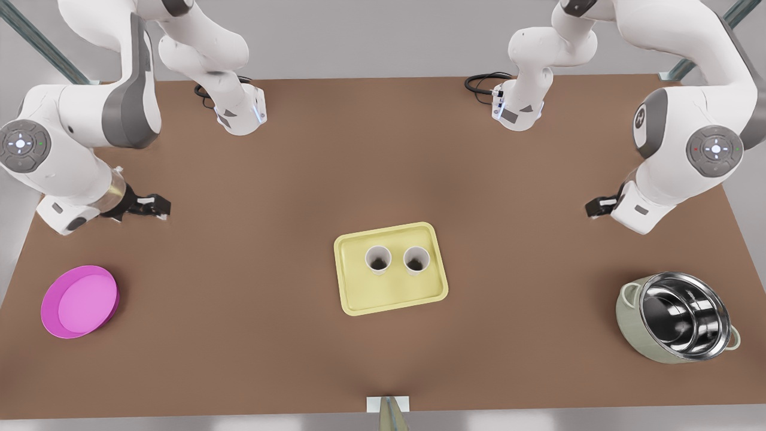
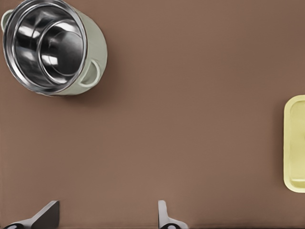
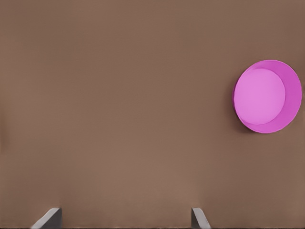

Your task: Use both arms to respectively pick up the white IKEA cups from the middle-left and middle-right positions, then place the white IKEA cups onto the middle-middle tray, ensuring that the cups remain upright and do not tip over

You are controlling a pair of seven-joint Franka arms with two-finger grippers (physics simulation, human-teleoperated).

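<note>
Two small white tapered cups (image 1: pixel 378 259) (image 1: pixel 416 260) stand upright side by side on the flat pale-yellow rectangular tray (image 1: pixel 392 296), so placing looks done and only retreat remains. In the front view both arms hang well away from the tray. The left wrist view has the left gripper (image 2: pixel 107 217) with fingers apart, empty, near a steel-lined green pot (image 2: pixel 52 46); the tray's edge shows. The right wrist view has the right gripper (image 3: pixel 126 218) spread, empty, near a round magenta bowl (image 3: pixel 267 95).

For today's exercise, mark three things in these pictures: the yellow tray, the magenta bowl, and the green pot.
tray (image 1: pixel 390 295): front view, bare floor near its front rim.
magenta bowl (image 3: pixel 259 96): right wrist view, middle of its flat inside.
green pot (image 2: pixel 97 47): left wrist view, its green outer wall.
</note>
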